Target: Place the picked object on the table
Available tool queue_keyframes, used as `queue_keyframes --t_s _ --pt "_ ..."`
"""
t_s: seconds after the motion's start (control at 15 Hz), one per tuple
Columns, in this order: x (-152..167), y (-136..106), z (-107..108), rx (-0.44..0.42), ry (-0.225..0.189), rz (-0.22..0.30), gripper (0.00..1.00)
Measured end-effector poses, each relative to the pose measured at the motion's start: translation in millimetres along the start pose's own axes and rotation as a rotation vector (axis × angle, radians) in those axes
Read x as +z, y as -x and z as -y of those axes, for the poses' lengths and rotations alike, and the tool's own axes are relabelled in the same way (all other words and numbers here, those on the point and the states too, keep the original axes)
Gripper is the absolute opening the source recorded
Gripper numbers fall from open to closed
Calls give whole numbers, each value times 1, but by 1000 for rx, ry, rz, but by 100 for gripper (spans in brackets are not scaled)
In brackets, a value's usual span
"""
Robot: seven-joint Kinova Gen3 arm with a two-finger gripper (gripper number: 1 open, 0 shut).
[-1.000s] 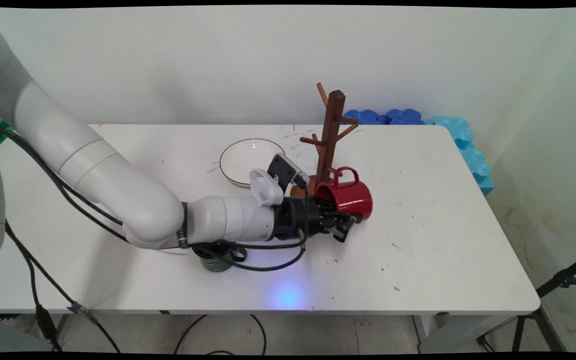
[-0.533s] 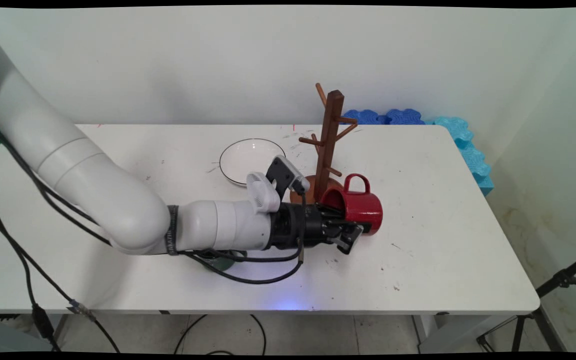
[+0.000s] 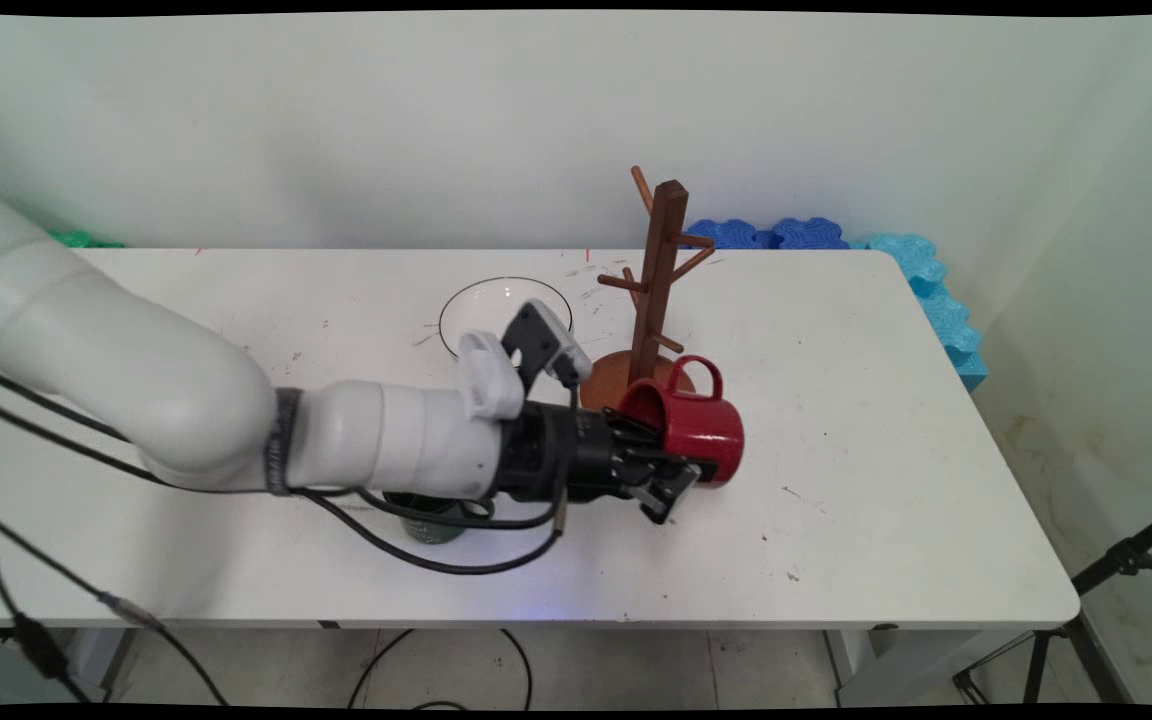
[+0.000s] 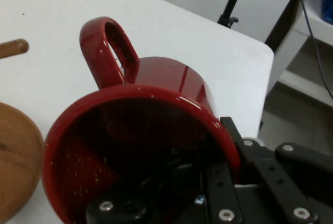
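- The gripper (image 3: 671, 470) pinches the wall of a red mug (image 3: 698, 428) at its rim, one finger inside the mouth and the other outside on the near side.
- The mug lies tipped on its side in the grip, mouth toward the arm, handle (image 4: 106, 49) pointing up, just in front of the round base of a wooden mug tree (image 3: 658, 270).
- It looks like enamel or glazed ceramic, I cannot tell which: stiff, glossy, likely slippery and moderately heavy for a pinch at one edge.
- A rim hold leaves the weight hanging off to one side, so the mug may swivel; the handle loop stays free.
- A white bowl (image 3: 476, 318) sits behind the wrist on the table (image 3: 886, 520), and a dark green cup (image 3: 433, 523) stands mostly hidden under the forearm.
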Motion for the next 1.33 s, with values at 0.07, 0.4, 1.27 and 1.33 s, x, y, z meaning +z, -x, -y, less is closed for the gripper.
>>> queue_keyframes --t_s 0.07,0.4,1.27,1.33 --pt "-8 -5 0 10 -1 10 0" --pt "-40 -25 0 48 -1 38 0" --pt "-124 -72 15 247 -25 208 0" --pt "-129 -76 18 269 -35 235 0"
